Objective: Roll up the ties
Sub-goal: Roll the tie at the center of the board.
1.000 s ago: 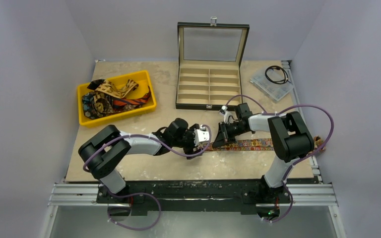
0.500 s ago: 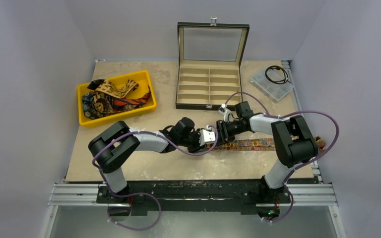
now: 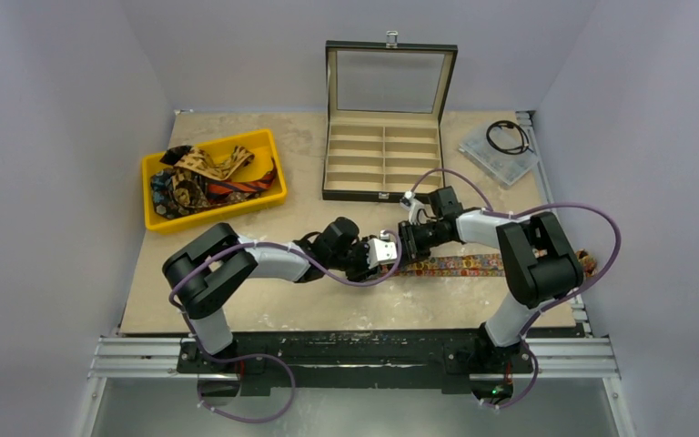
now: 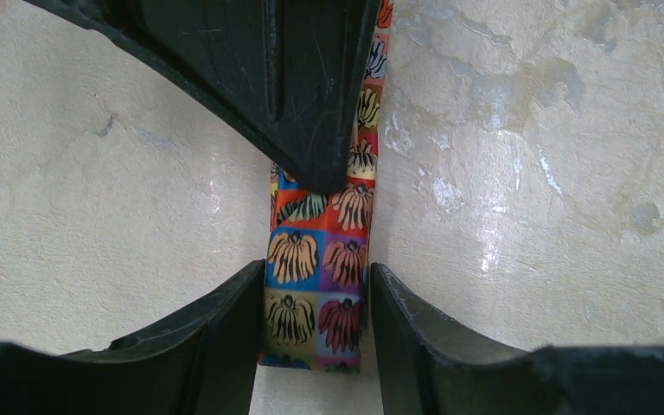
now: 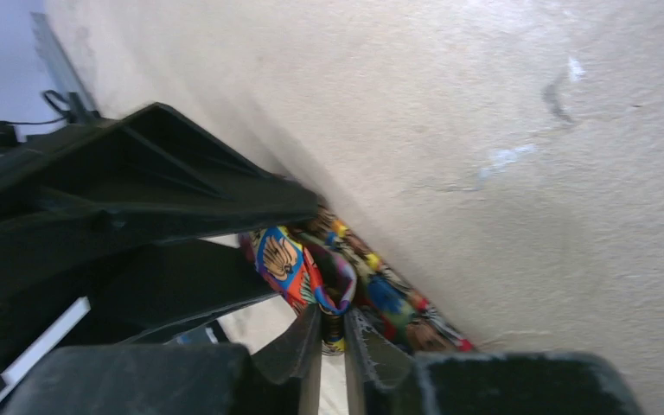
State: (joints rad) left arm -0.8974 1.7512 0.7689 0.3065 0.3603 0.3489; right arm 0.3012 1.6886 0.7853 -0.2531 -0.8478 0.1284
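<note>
The multicoloured floral tie [image 3: 460, 265] lies flat along the table, running right from between my two grippers. My left gripper [image 3: 390, 253] is at its narrow end. In the left wrist view the end of the tie [image 4: 316, 251] lies flat between my left gripper [image 4: 316, 281], whose jaws stand a tie's width apart. My right gripper [image 3: 408, 244] meets it from the right. In the right wrist view the right gripper [image 5: 333, 324] is shut on a raised fold of the tie [image 5: 311, 268]. The other ties [image 3: 202, 177] lie piled in the yellow bin.
The yellow bin [image 3: 218, 211] stands at the back left. An open black compartment box [image 3: 382, 194] stands at the back centre. A clear plastic case [image 3: 491, 157] with a black coiled cable [image 3: 508, 137] lies at the back right. The tie's far end reaches the table's right edge.
My left arm has stretched right, bringing its gripper up against the right gripper over the tie's end. In the last half second my arms have barely moved, but my left gripper is opening.
</note>
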